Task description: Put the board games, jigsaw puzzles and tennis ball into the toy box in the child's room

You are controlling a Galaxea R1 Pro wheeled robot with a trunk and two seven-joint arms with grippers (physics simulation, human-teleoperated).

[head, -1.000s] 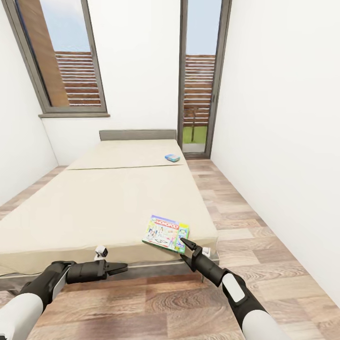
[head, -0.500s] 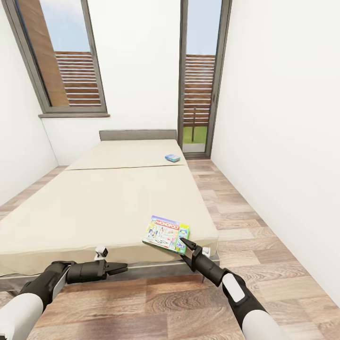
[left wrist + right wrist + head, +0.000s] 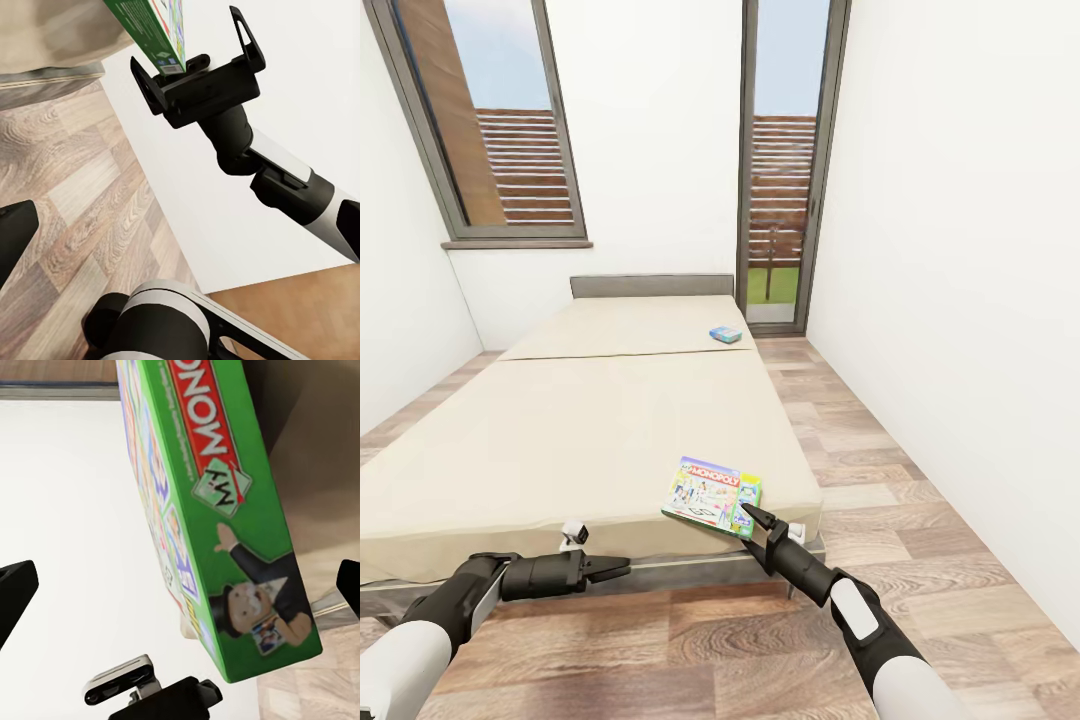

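Monopoly board game (image 3: 712, 495): lies flat at the near right corner of the bed (image 3: 560, 430), lower centre of the head view; its green edge overhangs toward the right gripper.
Second board game (image 3: 725, 334): small blue box, far right side of the bed, just left of the glass door (image 3: 780, 165).
Right gripper (image 3: 752, 528): fingers spread, tips at the Monopoly box's near edge; nothing pinched.
Left gripper (image 3: 615, 569): lower left of the head view, below the bed's edge over the wood floor (image 3: 710, 640); its fingers look closed together there, but whether they are shut I cannot tell.
Left wrist view: shows the right gripper (image 3: 196, 56) from the side, prongs apart, with the box's green corner (image 3: 154, 30) between them at the upper edge.
Right wrist view: shows the box's green side (image 3: 225, 510) close up, with printed logo and mascot, which the head view is too small to resolve.
Change from earlier frames: none; both arms and both boxes sit where they were.
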